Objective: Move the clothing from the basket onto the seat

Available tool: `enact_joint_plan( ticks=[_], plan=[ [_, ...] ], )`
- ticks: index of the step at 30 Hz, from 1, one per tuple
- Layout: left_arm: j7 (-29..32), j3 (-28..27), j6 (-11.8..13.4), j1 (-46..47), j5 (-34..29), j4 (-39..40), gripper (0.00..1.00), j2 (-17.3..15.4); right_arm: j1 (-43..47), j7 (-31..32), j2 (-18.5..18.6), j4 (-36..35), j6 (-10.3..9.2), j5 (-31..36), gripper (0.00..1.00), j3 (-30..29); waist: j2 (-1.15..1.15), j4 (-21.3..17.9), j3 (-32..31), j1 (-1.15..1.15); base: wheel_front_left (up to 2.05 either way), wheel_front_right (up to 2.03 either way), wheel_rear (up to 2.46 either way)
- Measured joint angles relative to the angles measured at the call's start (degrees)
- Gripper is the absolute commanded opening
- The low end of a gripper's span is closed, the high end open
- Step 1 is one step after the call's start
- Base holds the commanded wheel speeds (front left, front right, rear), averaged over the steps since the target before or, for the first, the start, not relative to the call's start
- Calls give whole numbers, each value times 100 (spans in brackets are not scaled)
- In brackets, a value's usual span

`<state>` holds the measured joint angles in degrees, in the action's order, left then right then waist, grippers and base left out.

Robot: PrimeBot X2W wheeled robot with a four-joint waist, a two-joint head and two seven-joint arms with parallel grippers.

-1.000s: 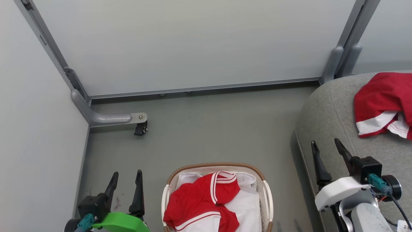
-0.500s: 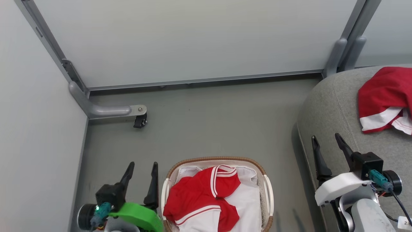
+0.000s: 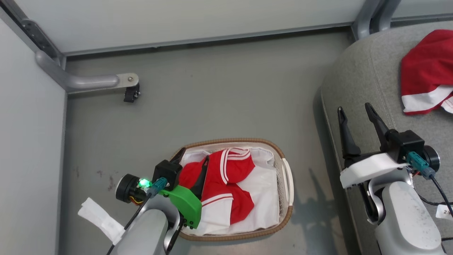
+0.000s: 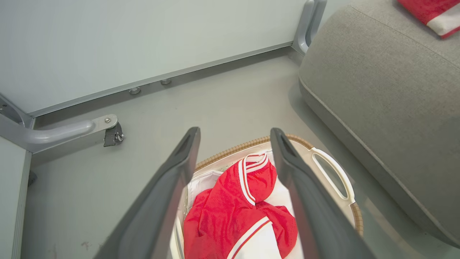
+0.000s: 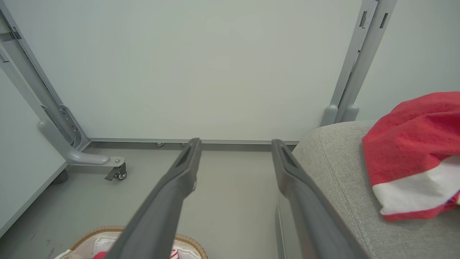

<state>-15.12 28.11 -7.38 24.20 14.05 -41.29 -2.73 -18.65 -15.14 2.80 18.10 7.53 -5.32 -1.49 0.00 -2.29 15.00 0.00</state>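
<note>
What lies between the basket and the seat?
Bare grey floor, crossed by a shadow; the head view shows that stretch between the basket and the seat.

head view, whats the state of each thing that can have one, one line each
basket: upright on the floor, not yet emptied
seat: partly loaded
garment in basket: crumpled, not gripped
garment on seat: crumpled, lying free
left end effector: open, over the basket, holding nothing
right end effector: open, empty, over the seat's near edge
</note>
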Motion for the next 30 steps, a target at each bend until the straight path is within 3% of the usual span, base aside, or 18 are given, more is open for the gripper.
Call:
enact_joint_plan(
  ticks=[8,18,30],
  plan=[
    [34,803,-1,874,224,-1316,100,3,-501,0,0,-229,0,-209,100,246,0,-310,938,0,0,0,0],
    [198,1995,-1,1596,-58,-2256,100,10,-957,0,5,-632,0,-594,100,424,0,-733,2124,1,0,0,0],
    [287,2524,9,2432,-325,-2951,100,-56,-1254,0,5,-991,0,-936,100,660,0,-1186,3285,1,0,0,0]
  ],
)
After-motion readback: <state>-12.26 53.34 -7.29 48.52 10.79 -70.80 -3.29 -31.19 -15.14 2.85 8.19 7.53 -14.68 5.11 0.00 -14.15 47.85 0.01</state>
